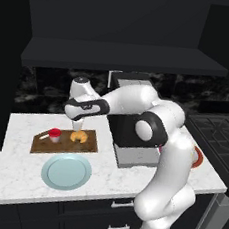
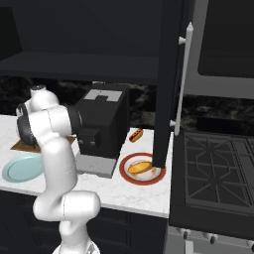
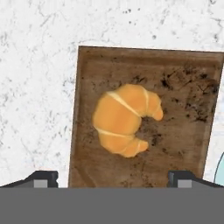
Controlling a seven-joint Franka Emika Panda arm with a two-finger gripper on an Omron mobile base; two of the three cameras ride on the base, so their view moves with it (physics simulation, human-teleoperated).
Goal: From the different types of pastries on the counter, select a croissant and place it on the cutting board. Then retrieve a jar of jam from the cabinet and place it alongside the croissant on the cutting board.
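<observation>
On the long white marble-look counter, toward its left end, lies the flat rectangular brown wooden cutting board, with the round light-blue plate just in front of it near the counter's front edge. At the board's left end stands the small squat jar of jam with a red lid; toward the board's right end lies the small golden-brown crescent croissant — the two sit side by side on the board, near but apart. In the hand view the croissant rests close to one short edge of the board, tips curled inward.

The two-finger gripper hangs directly above the croissant, clear of it, jaws spread wide and holding nothing.

Right of the board stands the black boxy coffee machine. Further right, toward the counter's right end, a red-rimmed plate carries an oblong yellow-orange pastry, and a hot-dog-like bun lies behind it near the back wall.

Judgement: both placements appear complete — the step in hand is release and clearance. The next move calls for a straight lift away from the board, disturbing neither croissant nor jar.
</observation>
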